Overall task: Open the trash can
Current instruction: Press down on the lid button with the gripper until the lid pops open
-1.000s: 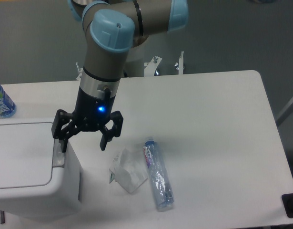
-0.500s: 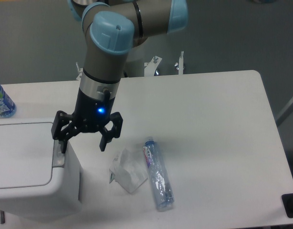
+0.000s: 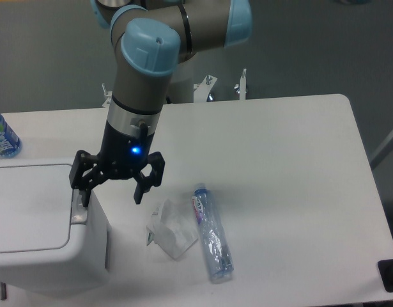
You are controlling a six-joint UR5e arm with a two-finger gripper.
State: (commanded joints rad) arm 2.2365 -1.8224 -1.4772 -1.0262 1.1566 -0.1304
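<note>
No text can be read; print on the clear plastic bottle's label [image 3: 200,206] is too blurred to be made out.

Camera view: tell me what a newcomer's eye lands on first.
The gripper, fingers spread and a blue light glowing on its wrist, hangs over the right edge of the trash can at lower left, lid shut. To its right on the table lie a crumpled tissue and a flattened plastic bottle.

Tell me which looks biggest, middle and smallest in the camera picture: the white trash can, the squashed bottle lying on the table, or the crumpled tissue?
1. The trash can looks by far the biggest.
2. The squashed bottle comes next; it is longer than the tissue.
3. The crumpled tissue looks smallest, though it is wider than the bottle, so these two are close.
</note>
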